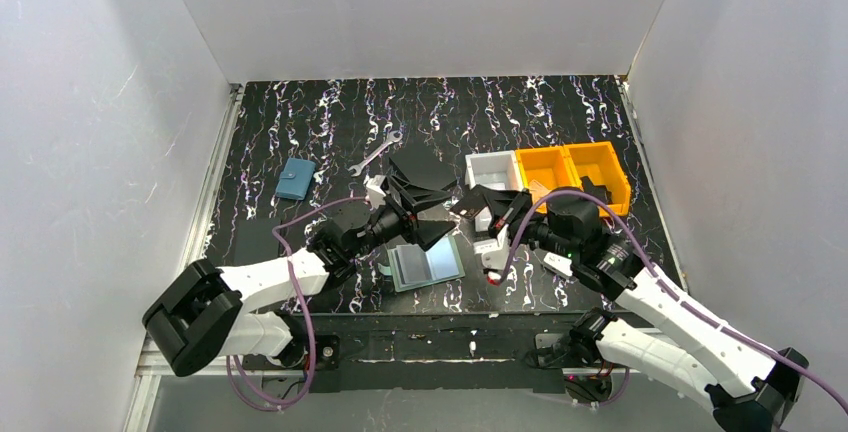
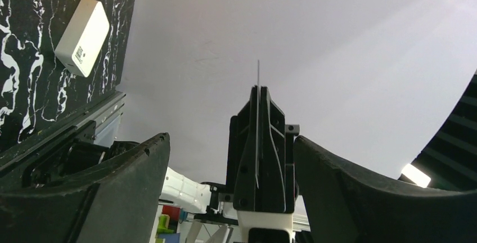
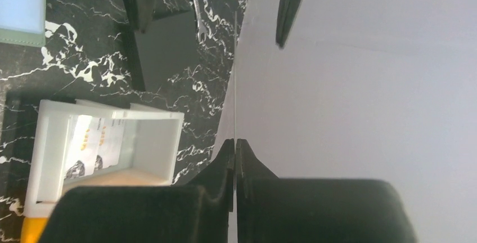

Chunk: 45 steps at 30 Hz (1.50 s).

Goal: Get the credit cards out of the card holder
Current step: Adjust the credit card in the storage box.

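The card holder point(image 1: 430, 264) lies open on the table near the front; its light-blue panel and mint edge also show in the right wrist view point(image 3: 21, 7). My right gripper point(image 1: 468, 205) point(image 3: 234, 142) is shut on a thin credit card point(image 3: 234, 80), held upright above the table and seen edge-on. In the left wrist view the same card point(image 2: 258, 80) stands up from the right gripper's closed fingers point(image 2: 247, 158). My left gripper point(image 1: 424, 215) point(image 2: 230, 142) is open, with one finger on either side of the right gripper's fingers and card, touching neither. The card's colour is hidden.
A white bin point(image 1: 492, 169) point(image 3: 152, 136) behind the grippers holds a printed card point(image 3: 93, 144). Orange bins point(image 1: 575, 174) stand to its right. Black square plates point(image 1: 420, 174), a wrench point(image 1: 377, 152) and a blue pouch point(image 1: 295, 178) lie further back. A small white box point(image 2: 83, 36) lies near the holder.
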Each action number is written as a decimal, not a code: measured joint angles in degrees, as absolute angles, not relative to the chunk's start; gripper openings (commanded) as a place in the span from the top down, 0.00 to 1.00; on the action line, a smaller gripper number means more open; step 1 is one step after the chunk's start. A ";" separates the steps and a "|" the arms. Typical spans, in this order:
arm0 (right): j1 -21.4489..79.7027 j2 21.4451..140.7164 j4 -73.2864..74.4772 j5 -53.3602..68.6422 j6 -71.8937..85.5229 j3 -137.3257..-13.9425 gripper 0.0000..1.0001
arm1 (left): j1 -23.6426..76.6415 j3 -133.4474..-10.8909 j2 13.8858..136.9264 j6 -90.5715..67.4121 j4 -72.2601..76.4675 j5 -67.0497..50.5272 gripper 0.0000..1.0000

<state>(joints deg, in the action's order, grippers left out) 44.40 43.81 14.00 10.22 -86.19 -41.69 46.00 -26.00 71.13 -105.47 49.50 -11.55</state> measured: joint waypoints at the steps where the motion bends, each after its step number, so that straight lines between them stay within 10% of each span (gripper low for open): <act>1: 45.45 43.40 12.69 9.65 -86.83 -40.66 0.99 | 46.02 -26.20 71.61 -105.65 49.17 -11.55 0.28; 9: 52.05 43.38 6.50 5.19 -88.97 -37.76 0.99 | 46.22 -27.70 72.60 -105.69 48.62 -11.81 0.60; 13: 54.24 44.31 5.21 3.18 -89.36 -37.58 0.99 | 46.24 -27.70 72.36 -105.89 48.60 -11.81 1.00; 16: 55.81 44.86 5.10 1.30 -89.43 -36.97 0.99 | 46.09 -27.66 71.75 -105.12 49.84 -11.25 1.00; 22: 57.89 44.93 5.98 -0.58 -88.12 -36.95 0.04 | 45.89 -26.06 71.11 -99.88 53.34 -11.84 1.00; 45: 51.79 58.06 36.38 27.11 -35.33 -59.02 0.02 | 47.94 -25.69 52.71 -23.75 22.37 -26.48 1.00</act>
